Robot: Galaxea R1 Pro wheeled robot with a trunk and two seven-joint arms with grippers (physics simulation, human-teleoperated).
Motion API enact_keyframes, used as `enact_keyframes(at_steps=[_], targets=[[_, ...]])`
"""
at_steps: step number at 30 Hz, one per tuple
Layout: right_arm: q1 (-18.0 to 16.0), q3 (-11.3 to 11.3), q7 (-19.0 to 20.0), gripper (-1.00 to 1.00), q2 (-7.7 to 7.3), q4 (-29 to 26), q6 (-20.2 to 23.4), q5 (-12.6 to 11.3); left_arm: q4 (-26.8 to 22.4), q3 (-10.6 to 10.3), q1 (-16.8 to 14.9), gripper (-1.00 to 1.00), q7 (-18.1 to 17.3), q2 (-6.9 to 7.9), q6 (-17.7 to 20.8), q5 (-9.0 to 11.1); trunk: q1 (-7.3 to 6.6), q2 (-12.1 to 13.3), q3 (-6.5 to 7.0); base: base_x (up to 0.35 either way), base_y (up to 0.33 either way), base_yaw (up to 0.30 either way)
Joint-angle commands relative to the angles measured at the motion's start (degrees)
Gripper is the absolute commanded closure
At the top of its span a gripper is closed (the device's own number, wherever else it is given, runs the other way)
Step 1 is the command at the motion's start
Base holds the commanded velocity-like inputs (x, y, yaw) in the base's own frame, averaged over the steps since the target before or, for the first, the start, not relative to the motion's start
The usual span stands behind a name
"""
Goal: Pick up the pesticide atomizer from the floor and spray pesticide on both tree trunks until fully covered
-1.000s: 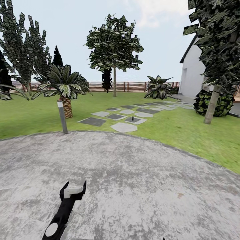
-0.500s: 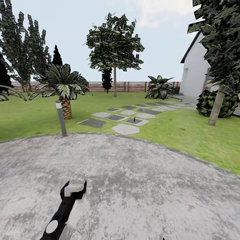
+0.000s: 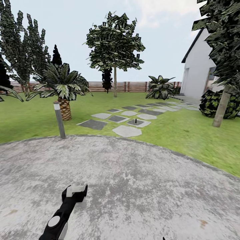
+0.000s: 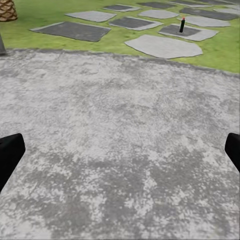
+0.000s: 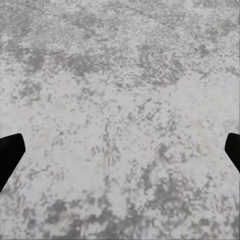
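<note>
The pesticide atomizer [image 3: 136,121] is a small slim black thing standing upright on a pale stepping stone in the lawn, far ahead of both arms; it is also in the left wrist view [image 4: 182,24]. One tree trunk [image 3: 114,82] rises at mid-lawn before the fence. The other trunk [image 3: 222,107] leans at the right by a dark bush. My left gripper [image 3: 75,192] hovers low over the grey patio, open and empty, its fingertips [image 4: 9,152] at the frame's edges. My right gripper [image 5: 120,152] is open too, above bare paving.
A grey bollard lamp [image 3: 59,120] stands at the patio's edge on the left, with a short palm [image 3: 65,108] behind it. Stepping stones [image 3: 126,131] lead across the grass towards a white house [image 3: 196,78]. A slatted fence [image 3: 133,86] closes the back.
The whole view has shifted: the camera has moved forward over the patio, so the lamp slid left and the right trunk slid right. My left arm sits slightly lower in the picture.
</note>
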Motion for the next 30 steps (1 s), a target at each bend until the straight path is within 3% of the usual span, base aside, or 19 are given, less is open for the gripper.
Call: enact_keyframes(at_steps=[1, 30], targets=[[0.0, 0.0, 0.0, -1.00, 0.00, 0.0, 0.0, 0.0, 0.0, 0.0, -0.1, -1.00, 0.0, 0.00, 0.1, 0.0, 0.00, 0.0, 0.00, 0.335, 0.076, 0.000], [0.0, 0.0, -0.1, -1.00, 0.01, 0.0, 0.0, 0.0, -0.1, 0.0, -0.3, -1.00, -0.1, 0.00, 0.4, 0.0, 0.00, 0.0, 0.00, 0.335, 0.069, 0.000]])
